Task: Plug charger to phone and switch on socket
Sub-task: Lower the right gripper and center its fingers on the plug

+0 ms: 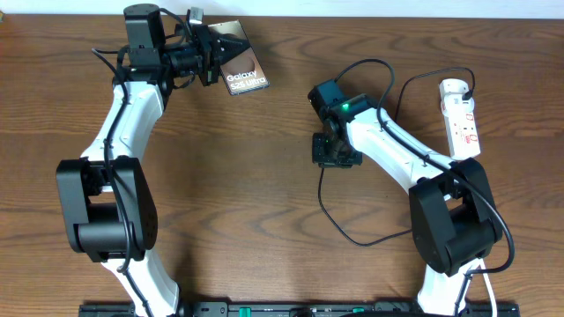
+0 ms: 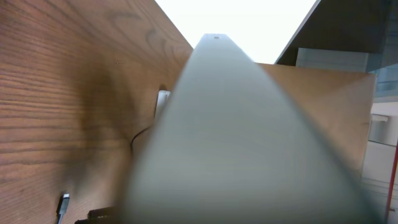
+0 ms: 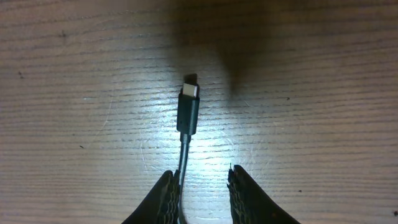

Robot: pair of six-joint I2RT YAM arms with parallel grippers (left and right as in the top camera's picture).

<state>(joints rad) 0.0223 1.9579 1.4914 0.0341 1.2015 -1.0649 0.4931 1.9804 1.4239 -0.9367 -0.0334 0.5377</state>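
Note:
The phone [image 1: 248, 75], a dark slab with white "Galaxy" lettering, is at the back of the table with my left gripper [image 1: 220, 55] shut on its left end. In the left wrist view its grey edge [image 2: 249, 143] fills the frame and hides the fingers. The charger's black connector tip [image 3: 189, 102] lies flat on the wood. Its thin cable [image 3: 183, 155] runs back below the fingers of my right gripper [image 3: 201, 180]. That gripper is open, and the cable touches neither finger. From above, the right gripper [image 1: 329, 157] points down at mid-table. The white socket [image 1: 462, 119] lies at the far right.
The charger cable [image 1: 328, 211] loops across the table in front of the right arm and curls back toward the socket's far end. The table's back edge is close behind the phone. The left arm's base stands at the front left, the right arm's at the front right.

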